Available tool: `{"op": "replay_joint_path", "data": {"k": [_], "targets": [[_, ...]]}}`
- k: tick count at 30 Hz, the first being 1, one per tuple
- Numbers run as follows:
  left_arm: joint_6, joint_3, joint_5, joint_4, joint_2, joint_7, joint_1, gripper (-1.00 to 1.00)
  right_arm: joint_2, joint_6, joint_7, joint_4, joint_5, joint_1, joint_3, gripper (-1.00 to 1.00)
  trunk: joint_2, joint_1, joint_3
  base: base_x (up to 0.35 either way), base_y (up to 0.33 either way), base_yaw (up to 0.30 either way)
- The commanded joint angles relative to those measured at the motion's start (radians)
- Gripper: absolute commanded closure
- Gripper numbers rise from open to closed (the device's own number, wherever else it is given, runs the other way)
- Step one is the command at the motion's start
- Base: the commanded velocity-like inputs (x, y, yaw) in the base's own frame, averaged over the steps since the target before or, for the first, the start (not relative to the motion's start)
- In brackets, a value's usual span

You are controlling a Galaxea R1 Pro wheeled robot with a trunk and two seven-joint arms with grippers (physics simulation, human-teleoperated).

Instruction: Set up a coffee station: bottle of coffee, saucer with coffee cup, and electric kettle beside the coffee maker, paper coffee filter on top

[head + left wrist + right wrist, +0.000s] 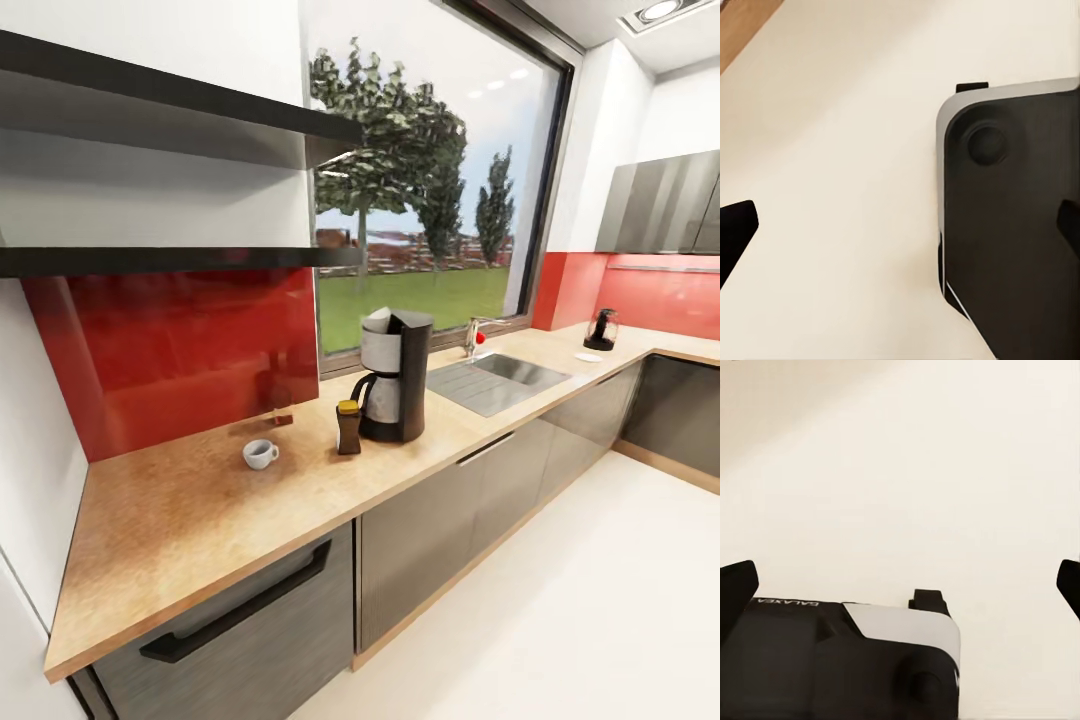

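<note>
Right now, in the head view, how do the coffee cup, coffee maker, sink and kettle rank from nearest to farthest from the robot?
1. coffee cup, on the left stretch of the counter.
2. coffee maker, mid-counter.
3. sink, further along to the right.
4. kettle, at the far right corner.

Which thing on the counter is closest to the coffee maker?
The bottle of coffee, dark with a yellow lid, stands right beside the coffee maker. The coffee cup sits farther off, and the electric kettle is past the sink.
</note>
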State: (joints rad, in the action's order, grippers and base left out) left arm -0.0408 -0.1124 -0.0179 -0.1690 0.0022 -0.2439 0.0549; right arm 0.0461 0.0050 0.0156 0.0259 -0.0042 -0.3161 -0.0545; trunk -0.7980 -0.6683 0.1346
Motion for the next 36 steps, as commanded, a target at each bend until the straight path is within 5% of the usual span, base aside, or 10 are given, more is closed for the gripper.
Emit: {"op": "replay_joint_path", "data": {"k": [1, 10, 12, 36], "targets": [[-0.001, -0.007, -0.002, -0.003, 0.000, -0.006, 0.000, -1.00, 0.001, 0.000, 0.002, 0.001, -0.002, 0.000, -0.005, -1.00, -0.001, 0.000, 0.001, 0.000, 0.000, 0.000], [-0.007, -0.011, -0.002, -0.015, -0.004, -0.006, -0.003, -1.00, 0.001, -0.032, -0.003, 0.002, -0.008, 0.002, -0.004, -1.00, -0.001, 0.000, 0.001, 0.000, 0.000, 0.000], [-0.009, -0.012, -0.002, -0.035, -0.022, -0.005, -0.003, -1.00, 0.001, -0.042, 0.000, 0.003, -0.007, 0.002, -0.001, -1.00, -0.001, 0.000, 0.001, 0.023, -0.053, 0.000], [-0.066, -0.011, -0.001, -0.028, -0.027, -0.006, -0.003, -1.00, -0.005, -0.042, -0.004, 0.002, -0.002, 0.003, -0.005, -1.00, -0.001, 0.000, 0.001, 0.144, -0.233, 0.000]]}}
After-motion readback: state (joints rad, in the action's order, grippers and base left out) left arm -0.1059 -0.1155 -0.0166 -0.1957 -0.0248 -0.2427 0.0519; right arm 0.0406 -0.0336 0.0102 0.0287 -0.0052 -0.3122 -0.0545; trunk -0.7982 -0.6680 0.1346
